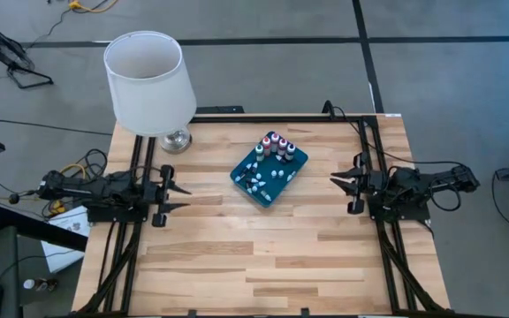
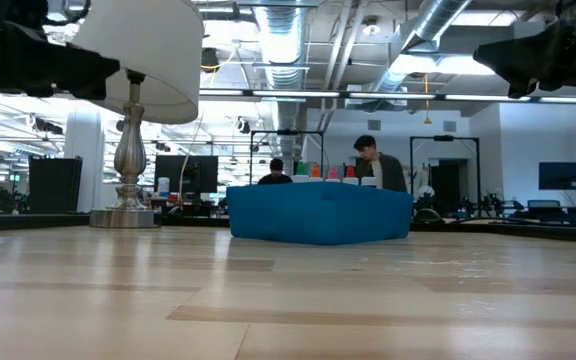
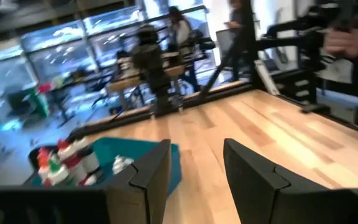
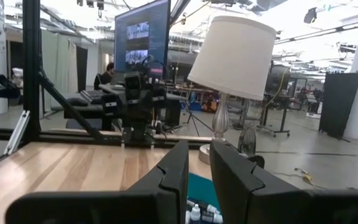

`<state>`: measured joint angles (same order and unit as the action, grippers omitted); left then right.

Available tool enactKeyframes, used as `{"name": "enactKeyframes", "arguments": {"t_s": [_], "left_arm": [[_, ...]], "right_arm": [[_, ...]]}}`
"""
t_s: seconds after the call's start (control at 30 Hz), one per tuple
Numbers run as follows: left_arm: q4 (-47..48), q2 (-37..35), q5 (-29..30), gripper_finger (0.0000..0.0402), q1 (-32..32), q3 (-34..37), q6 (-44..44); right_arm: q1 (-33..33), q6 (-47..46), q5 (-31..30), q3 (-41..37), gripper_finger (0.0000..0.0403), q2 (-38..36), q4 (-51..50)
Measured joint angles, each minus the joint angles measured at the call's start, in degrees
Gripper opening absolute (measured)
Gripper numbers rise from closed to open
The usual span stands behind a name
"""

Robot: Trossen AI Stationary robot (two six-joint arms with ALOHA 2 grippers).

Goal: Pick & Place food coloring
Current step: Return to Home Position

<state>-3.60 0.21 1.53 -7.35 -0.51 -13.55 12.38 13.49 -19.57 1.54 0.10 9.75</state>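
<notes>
The food coloring is a set of tiny bottles in a teal tray (image 1: 251, 184) at the table's middle. Some stand in a cluster (image 1: 277, 146) at the tray's far end with red and dark tops; whitish ones (image 1: 263, 179) lie on the tray's floor. The left wrist view shows them too (image 3: 64, 162). My left gripper (image 1: 184, 196) waits level at the table's left edge, open, pointing toward the tray (image 3: 160, 155). My right gripper (image 1: 336, 181) waits at the right edge, its fingers (image 4: 173, 174) only a narrow gap apart, nothing between them.
A lamp with a white shade (image 1: 148, 84) stands on its silver base (image 1: 176, 139) at the table's far left corner. Black frame rails (image 1: 374, 150) run along both sides. Bare wood (image 1: 254, 256) lies on the near half. People show in the room beyond (image 2: 373, 160).
</notes>
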Motion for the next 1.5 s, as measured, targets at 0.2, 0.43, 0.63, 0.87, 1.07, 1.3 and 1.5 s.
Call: {"name": "enactKeyframes", "arguments": {"t_s": [0.2, 0.43, 0.63, 0.87, 1.07, 1.3, 1.5], "left_arm": [[0.91, 0.01, 2.19, 0.0142, -0.02, 0.04, -1.99], [0.45, 0.02, 4.12, 0.0142, 0.00, 0.09, -1.44], [0.44, 0.02, 4.16, 0.0142, 0.00, 0.11, -1.41], [0.55, 0.02, 4.38, 0.0142, 0.00, 0.13, -0.93], [0.53, 0.02, 5.02, 0.0142, 0.00, 0.13, -0.86], [0.53, 0.02, 5.16, 0.0142, 0.00, 0.13, 0.72], [0.55, 0.02, 5.19, 0.0142, -0.02, 0.13, 0.81]], "right_arm": [[0.00, 0.02, 0.00, 0.00, 0.0059, 0.00, -0.90], [0.00, 0.02, 0.00, 0.00, 0.0059, 0.00, -1.19], [0.00, 0.00, 0.00, 0.00, 0.0059, 0.00, -1.51], [-0.10, 0.39, 5.83, 0.00, 0.0059, 0.01, -5.41], [-2.52, -0.17, 7.49, -0.79, 0.0059, 0.00, -5.38], [-6.69, -1.83, 12.21, -1.07, 0.0059, 0.00, -7.25], [-9.25, -1.48, 12.82, -1.09, 0.0059, 0.72, -7.82]]}}
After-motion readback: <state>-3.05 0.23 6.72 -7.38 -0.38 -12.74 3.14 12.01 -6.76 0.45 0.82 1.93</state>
